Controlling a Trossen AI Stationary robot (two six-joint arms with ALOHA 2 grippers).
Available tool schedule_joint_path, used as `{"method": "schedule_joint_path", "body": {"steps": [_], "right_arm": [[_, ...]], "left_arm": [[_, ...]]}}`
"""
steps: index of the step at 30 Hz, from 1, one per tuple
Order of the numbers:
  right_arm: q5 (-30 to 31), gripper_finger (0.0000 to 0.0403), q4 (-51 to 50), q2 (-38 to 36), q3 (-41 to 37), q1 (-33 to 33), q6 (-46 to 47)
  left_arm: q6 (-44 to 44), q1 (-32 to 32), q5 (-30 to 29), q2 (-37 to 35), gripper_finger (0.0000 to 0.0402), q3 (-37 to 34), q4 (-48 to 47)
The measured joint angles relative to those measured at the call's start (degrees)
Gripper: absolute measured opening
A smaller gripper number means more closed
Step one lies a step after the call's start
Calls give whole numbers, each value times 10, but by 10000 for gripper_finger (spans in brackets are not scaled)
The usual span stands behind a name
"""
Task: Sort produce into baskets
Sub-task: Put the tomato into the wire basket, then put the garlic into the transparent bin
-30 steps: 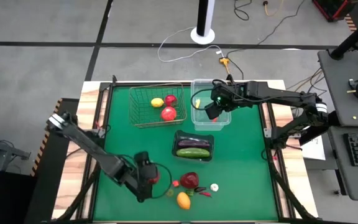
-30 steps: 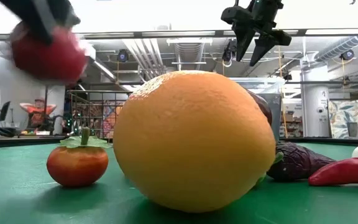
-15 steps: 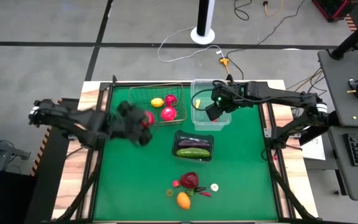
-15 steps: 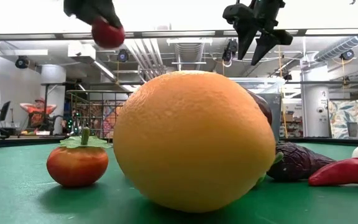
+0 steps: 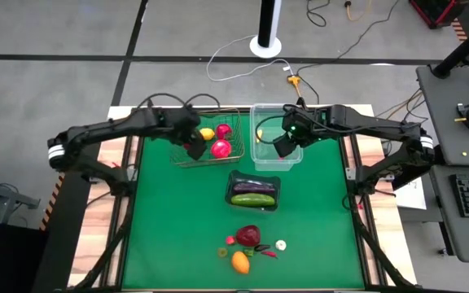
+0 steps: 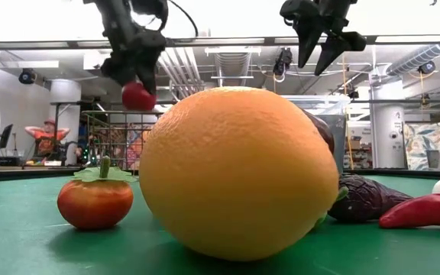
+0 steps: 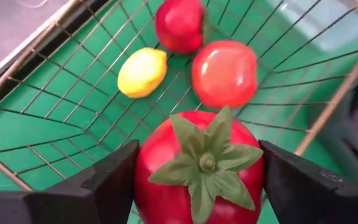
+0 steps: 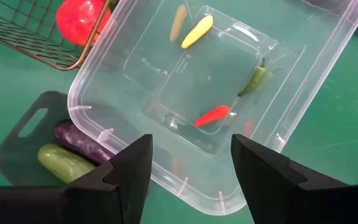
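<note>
The left claw (image 7: 197, 186) grips a red round tomato with a green leafy cap (image 7: 199, 165) above the rectangular wire basket (image 5: 182, 155), at eleven o'clock on the green worktop (image 5: 177, 220). The right claw (image 8: 188, 168), parted and empty, hovers over the clear plastic tub (image 8: 303, 81).

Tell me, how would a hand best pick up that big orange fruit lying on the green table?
From straight above, fingers closing across the middle of the orange fruit. It is round and smooth, with no stem or handle, and small produce crowds one side of it, so a sideways approach looks awkward.
</note>
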Motion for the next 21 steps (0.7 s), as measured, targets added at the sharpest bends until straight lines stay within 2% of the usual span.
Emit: {"method": "schedule_joint_path", "body": {"steps": [11, 21], "right_arm": [[0, 210, 0, -1, 0, 5, -1], [0, 210, 0, -7, 0, 5, -1]], "left_arm": [[20, 0, -12, 68, 321, 0, 0], [13, 0, -21, 63, 332, 10, 3]]}}
